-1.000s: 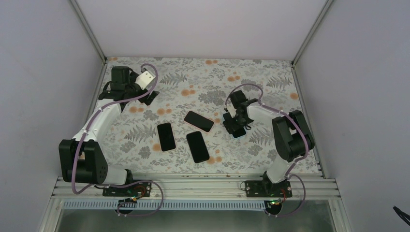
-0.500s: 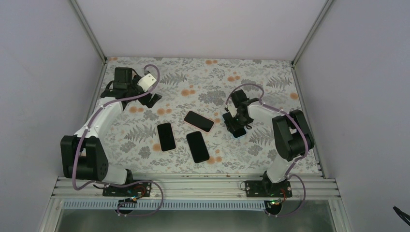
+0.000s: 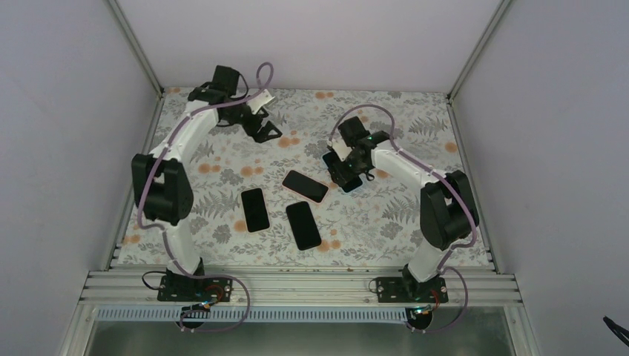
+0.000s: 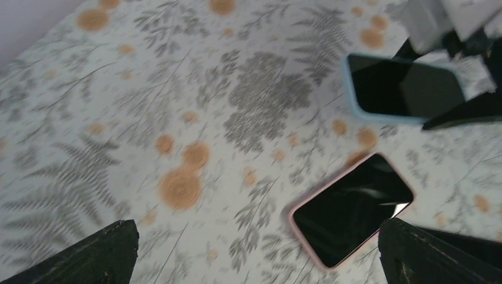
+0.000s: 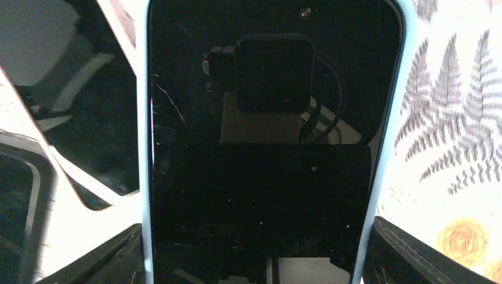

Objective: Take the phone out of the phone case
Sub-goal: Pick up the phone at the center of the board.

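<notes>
A phone in a light blue case [image 3: 343, 172] is gripped by my right gripper [image 3: 346, 165], right of the table's middle. In the right wrist view this phone [image 5: 266, 148] fills the frame, its blue edges between the two fingers [image 5: 426, 254]. My left gripper [image 3: 265, 127] is open and empty, above the back middle of the table. In the left wrist view its fingers [image 4: 89, 254] stand wide apart, with the blue-cased phone [image 4: 402, 87] ahead at upper right.
A phone in a pink case [image 3: 305, 185] lies at the centre and also shows in the left wrist view [image 4: 352, 208]. Two more dark phones [image 3: 254, 209] [image 3: 303, 225] lie nearer the front. The table has a floral cloth [image 3: 415, 222] and walls on three sides.
My left arm has swung from the far left to the back middle, toward the right arm. My right gripper has moved back and left with the blue-cased phone.
</notes>
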`<action>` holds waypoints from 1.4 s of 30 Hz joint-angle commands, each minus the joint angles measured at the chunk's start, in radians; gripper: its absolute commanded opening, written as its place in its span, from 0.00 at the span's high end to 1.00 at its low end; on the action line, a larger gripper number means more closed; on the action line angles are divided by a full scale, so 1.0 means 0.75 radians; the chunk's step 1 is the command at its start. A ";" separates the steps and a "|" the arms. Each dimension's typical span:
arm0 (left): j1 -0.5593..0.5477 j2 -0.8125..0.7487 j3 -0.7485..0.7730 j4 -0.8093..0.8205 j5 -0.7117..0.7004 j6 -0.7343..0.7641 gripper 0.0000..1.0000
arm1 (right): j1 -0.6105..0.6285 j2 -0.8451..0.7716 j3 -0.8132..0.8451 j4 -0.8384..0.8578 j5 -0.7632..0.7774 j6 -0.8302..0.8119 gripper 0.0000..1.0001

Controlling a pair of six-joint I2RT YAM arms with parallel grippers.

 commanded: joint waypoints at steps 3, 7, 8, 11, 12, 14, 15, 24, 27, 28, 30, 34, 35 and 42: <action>-0.032 0.330 0.425 -0.482 0.302 -0.058 0.00 | 0.089 -0.037 0.162 -0.023 -0.039 -0.006 0.31; -0.032 0.535 0.680 -0.689 0.417 -0.072 0.00 | 0.158 -0.043 0.223 -0.013 -0.036 0.003 0.32; -0.033 0.580 0.742 -0.728 0.434 -0.084 0.00 | 0.176 -0.042 0.239 -0.014 -0.031 0.006 0.32; -0.034 0.653 0.813 -0.734 0.472 -0.164 0.00 | 0.226 -0.032 0.279 -0.022 -0.010 0.013 0.32; -0.035 0.664 0.830 -0.734 0.480 -0.182 0.00 | 0.239 -0.026 0.288 -0.023 0.001 0.015 0.32; -0.039 0.679 0.843 -0.732 0.505 -0.200 0.00 | 0.252 -0.009 0.306 -0.024 0.013 0.015 0.32; -0.043 0.679 0.840 -0.732 0.513 -0.200 0.00 | 0.254 0.000 0.314 -0.022 0.017 0.017 0.32; -0.097 0.651 0.729 -0.735 0.604 -0.204 0.02 | 0.274 0.069 0.411 -0.010 0.025 0.013 0.32; -0.119 0.644 0.702 -0.735 0.630 -0.205 0.05 | 0.277 0.086 0.445 -0.014 0.021 0.011 0.32; -0.126 0.643 0.697 -0.735 0.635 -0.205 0.06 | 0.278 0.090 0.454 -0.018 0.019 0.009 0.32; -0.137 0.643 0.698 -0.735 0.650 -0.205 0.10 | 0.280 0.097 0.457 -0.011 0.020 0.004 0.32; -0.159 0.637 0.710 -0.735 0.664 -0.205 0.26 | 0.285 0.108 0.467 -0.004 0.008 0.000 0.32; -0.161 0.634 0.710 -0.736 0.665 -0.206 0.30 | 0.286 0.108 0.467 -0.002 0.005 -0.003 0.33; -0.168 0.583 0.681 -0.737 0.693 -0.191 0.79 | 0.287 0.096 0.448 0.021 0.014 -0.011 0.33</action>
